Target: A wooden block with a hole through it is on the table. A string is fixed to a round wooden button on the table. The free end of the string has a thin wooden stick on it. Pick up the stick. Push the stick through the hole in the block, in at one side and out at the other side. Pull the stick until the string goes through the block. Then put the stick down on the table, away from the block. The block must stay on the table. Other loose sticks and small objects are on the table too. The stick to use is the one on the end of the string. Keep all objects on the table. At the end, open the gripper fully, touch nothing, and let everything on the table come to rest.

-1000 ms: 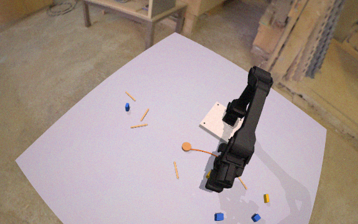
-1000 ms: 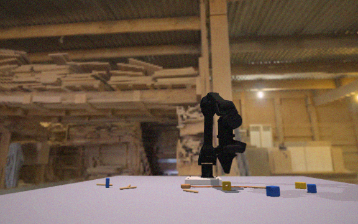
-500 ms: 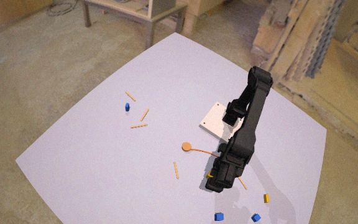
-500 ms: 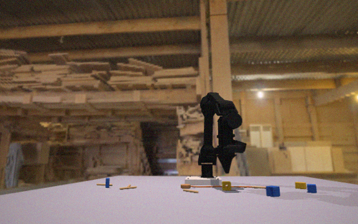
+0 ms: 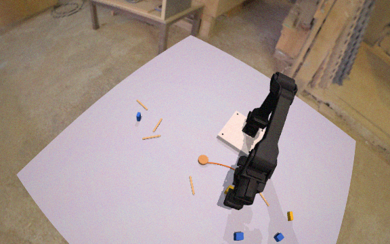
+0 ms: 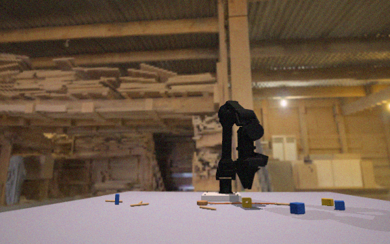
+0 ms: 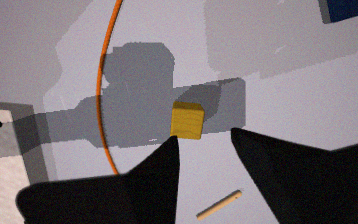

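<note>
The small yellow block (image 5: 229, 186) (image 6: 245, 200) (image 7: 187, 120) sits on the table, half hidden by my arm in the top view. The round button (image 5: 203, 159) (image 6: 202, 202) lies to its left. The orange string (image 5: 220, 165) (image 7: 100, 100) curves from the button and runs under my gripper. A thin stick (image 5: 264, 199) (image 7: 219, 205) lies flat on the table just beyond the block. My gripper (image 5: 237, 203) (image 6: 247, 184) (image 7: 204, 137) hangs above the table over the block and stick. Its fingers stand partly apart with nothing between them.
Loose sticks (image 5: 141, 104) (image 5: 157, 125) (image 5: 151, 137) (image 5: 191, 185) lie to the left. A blue piece (image 5: 138, 116) stands among them. Two blue cubes (image 5: 238, 236) (image 5: 278, 236) and a yellow cube (image 5: 290, 215) lie near the front edge. The white base plate (image 5: 230, 132) is behind.
</note>
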Tool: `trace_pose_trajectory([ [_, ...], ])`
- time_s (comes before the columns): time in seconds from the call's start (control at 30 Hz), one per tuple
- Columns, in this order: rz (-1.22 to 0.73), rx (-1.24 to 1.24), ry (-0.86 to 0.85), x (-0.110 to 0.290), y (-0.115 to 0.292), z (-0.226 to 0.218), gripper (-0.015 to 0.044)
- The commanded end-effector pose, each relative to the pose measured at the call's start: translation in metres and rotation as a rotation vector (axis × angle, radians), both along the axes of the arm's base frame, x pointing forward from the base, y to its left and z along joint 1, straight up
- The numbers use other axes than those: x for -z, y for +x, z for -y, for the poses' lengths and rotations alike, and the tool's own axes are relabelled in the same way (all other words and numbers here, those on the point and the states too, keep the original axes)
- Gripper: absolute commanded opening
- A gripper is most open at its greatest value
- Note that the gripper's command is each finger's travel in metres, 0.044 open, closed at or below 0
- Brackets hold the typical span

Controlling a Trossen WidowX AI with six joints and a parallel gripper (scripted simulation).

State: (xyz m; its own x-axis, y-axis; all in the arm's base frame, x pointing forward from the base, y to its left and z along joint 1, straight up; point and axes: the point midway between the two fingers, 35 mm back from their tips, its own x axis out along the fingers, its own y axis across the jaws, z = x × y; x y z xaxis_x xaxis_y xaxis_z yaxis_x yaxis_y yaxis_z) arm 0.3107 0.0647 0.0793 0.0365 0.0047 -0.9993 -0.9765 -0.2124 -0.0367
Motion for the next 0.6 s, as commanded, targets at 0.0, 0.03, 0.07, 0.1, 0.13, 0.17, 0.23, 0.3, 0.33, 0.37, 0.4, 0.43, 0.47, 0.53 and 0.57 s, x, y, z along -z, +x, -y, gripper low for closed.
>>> trace_pose_trajectory([
  [0.0, 0.000, 0.000, 0.000, 0.0000, 0.0000, 0.0000, 0.0134],
  [0.03, 0.000, 0.000, 0.000, 0.0000, 0.0000, 0.0000, 0.0108],
  [0.07, 0.000, 0.000, 0.000, 0.0000, 0.0000, 0.0000, 0.0082],
  [0.1, 0.000, 0.000, 0.000, 0.0000, 0.0000, 0.0000, 0.0056],
  [0.13, 0.000, 0.000, 0.000, 0.0000, 0.0000, 0.0000, 0.0029],
  [0.17, 0.000, 0.000, 0.000, 0.0000, 0.0000, 0.0000, 0.0003],
  [0.23, 0.000, 0.000, 0.000, 0.0000, 0.0000, 0.0000, 0.0000],
  [0.3, 0.000, 0.000, 0.000, 0.0000, 0.0000, 0.0000, 0.0000],
  [0.33, 0.000, 0.000, 0.000, 0.0000, 0.0000, 0.0000, 0.0000],
  [0.37, 0.000, 0.000, 0.000, 0.0000, 0.0000, 0.0000, 0.0000],
  [0.4, 0.000, 0.000, 0.000, 0.0000, 0.0000, 0.0000, 0.0000],
  [0.43, 0.000, 0.000, 0.000, 0.0000, 0.0000, 0.0000, 0.0000],
  [0.47, 0.000, 0.000, 0.000, 0.0000, 0.0000, 0.0000, 0.0000],
  [0.53, 0.000, 0.000, 0.000, 0.0000, 0.0000, 0.0000, 0.0000],
  [0.57, 0.000, 0.000, 0.000, 0.0000, 0.0000, 0.0000, 0.0000],
])
